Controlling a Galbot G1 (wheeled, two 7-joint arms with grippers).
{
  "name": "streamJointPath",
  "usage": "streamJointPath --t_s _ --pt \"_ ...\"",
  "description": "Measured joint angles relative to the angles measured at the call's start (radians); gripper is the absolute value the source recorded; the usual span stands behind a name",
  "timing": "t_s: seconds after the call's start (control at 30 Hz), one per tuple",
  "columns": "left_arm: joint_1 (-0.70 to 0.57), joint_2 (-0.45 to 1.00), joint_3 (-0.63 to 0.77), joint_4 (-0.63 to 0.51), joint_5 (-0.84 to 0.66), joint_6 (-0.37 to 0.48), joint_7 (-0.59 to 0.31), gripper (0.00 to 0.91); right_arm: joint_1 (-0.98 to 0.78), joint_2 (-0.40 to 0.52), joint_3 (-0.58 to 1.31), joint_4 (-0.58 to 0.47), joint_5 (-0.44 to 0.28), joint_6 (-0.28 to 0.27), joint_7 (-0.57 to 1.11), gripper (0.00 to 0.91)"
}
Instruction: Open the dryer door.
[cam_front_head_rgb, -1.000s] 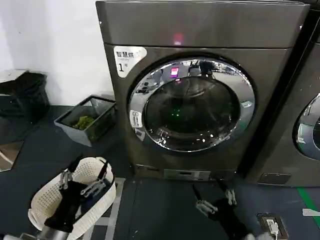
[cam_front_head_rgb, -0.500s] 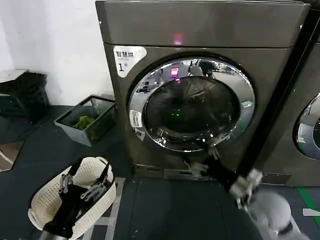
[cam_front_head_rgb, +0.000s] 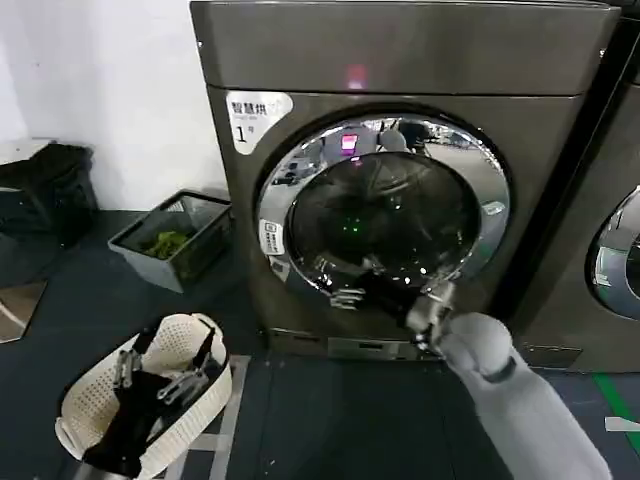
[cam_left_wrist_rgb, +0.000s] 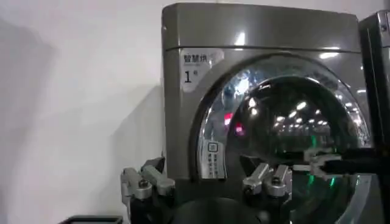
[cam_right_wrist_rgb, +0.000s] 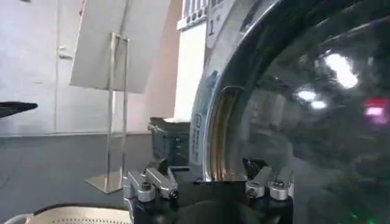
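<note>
Chrome-ringed dryer door (cam_front_head_rgb: 385, 210), shut, upright.

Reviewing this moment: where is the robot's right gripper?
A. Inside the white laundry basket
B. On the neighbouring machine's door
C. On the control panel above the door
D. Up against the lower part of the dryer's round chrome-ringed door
D: in the head view the right gripper, fingers open, sits at the lower part of the round chrome-ringed dryer door with dark glass centre, which is shut; the left gripper hangs over the white perforated laundry basket.

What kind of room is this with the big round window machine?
Probably a laundry room or laundromat. The dryer door is a big round porthole, a second machine stands right beside it, and a white laundry basket sits on the floor.
</note>
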Motion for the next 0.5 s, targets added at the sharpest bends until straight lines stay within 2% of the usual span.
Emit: streamJointPath --t_s 0.5 --pt "0.000 -0.004 -0.001 -0.007 0.001 -0.005 0.021 0.907 0.138 0.106 -0.100 -0.183 -0.044 0.037 -0.037 0.907"
